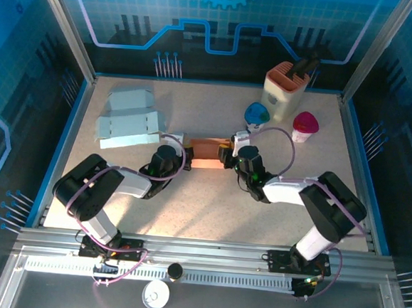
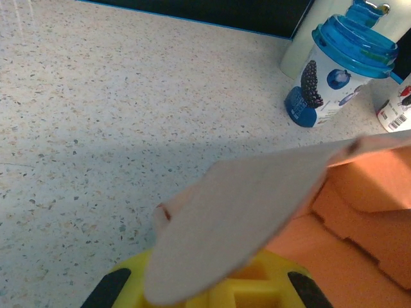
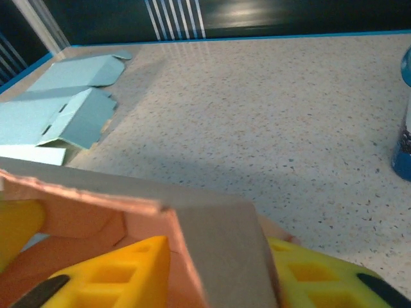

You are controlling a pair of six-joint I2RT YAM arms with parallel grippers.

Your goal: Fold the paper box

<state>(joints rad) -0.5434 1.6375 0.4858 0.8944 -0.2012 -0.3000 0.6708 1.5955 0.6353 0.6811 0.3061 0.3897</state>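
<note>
"Looking down from above first: where is the box sitting?"

"The orange paper box [image 1: 206, 154] is lying in the middle of the frame. The left gripper [image 1: 183, 154] is meeting its left end and the right gripper [image 1: 227, 156] is meeting its right end. Both are touching it, so I am reading this as a two-handed crease in progress."

"Is the left wrist view telling you what that hand is doing?"

"Only partly. A pale flap [image 2: 237, 212] is rising across the centre of the frame and covering the yellow fingers [image 2: 115, 287] at the bottom edge. I cannot tell whether they are clamping it or standing apart. The orange body is lying at lower right, and a blue-lidded cup [image 2: 334, 70] is standing near it at upper right."

"And the right wrist view?"

"There the fingers are sitting on either side of an upright orange wall [image 3: 218, 244] at bottom centre, and they are standing open around it. Flat blue cartons [image 3: 58, 115] are lying well apart at upper left."

"So how should the fold go?"

"One hand should be anchoring the wall while the other is swinging the flap along its score line. It should be moving slowly so that the card is bending at the crease and not buckling. It should also be steering clear of the cup."
</note>
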